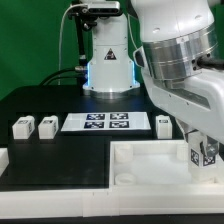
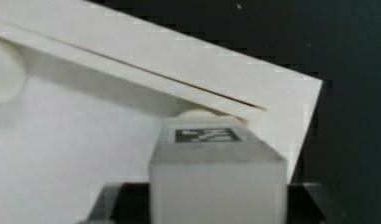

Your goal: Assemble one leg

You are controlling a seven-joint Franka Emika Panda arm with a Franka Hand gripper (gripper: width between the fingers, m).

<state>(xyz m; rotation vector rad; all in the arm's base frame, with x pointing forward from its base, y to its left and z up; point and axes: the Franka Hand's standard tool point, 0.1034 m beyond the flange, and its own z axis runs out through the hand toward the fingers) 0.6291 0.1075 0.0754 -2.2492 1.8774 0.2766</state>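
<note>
I am clamping the leg (image 1: 203, 152) in my pincer (image 2: 208, 204) — jaws narrowed onto its two sides, tag showing in both views. I am holding it upright over the tray (image 1: 150, 162), at its corner on the exterior view's right — whether it is touching the tray, I cannot tell.

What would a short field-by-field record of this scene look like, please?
held leg: upright, tag showing, between the jaws
jaws: shut on the held leg
white tray: beneath the held leg; contact unclear
loose legs: three on the black table, flanking the marker board
</note>
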